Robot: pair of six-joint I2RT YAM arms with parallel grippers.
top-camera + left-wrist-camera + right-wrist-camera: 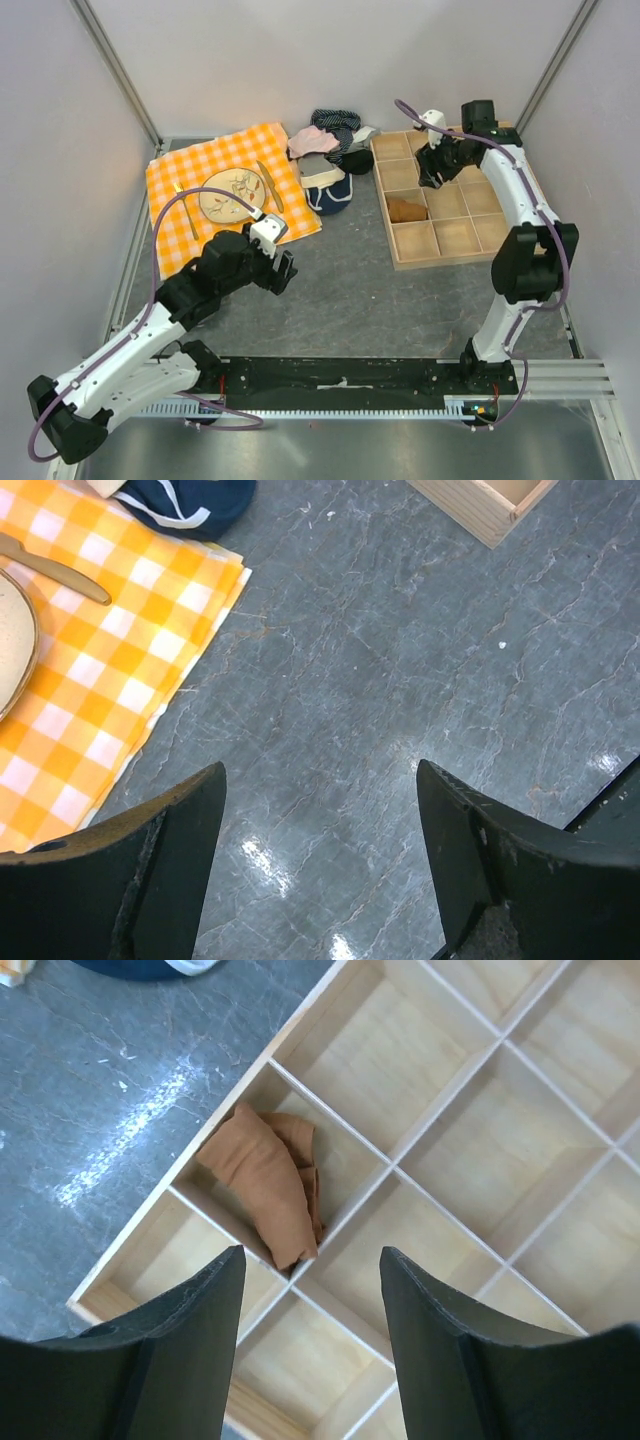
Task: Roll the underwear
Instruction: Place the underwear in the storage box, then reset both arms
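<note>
The rust-brown underwear [265,1182] lies rolled in a compartment along the left side of the wooden divided tray [455,1150]; from above the underwear [406,209] shows in the tray's left column, third cell from the back. My right gripper [312,1260] hangs above the tray, open, with nothing between its fingers; in the top view the right gripper [433,170] is over the tray's back part. My left gripper [320,780] is open over bare grey tabletop, and in the top view the left gripper [282,270] sits just off the checkered cloth's near corner.
An orange checkered cloth [235,190] carries a plate [232,194] and cutlery at back left. A pile of garments [330,150], among them a navy-and-white one [180,500], lies between cloth and tray [440,195]. White walls enclose the table.
</note>
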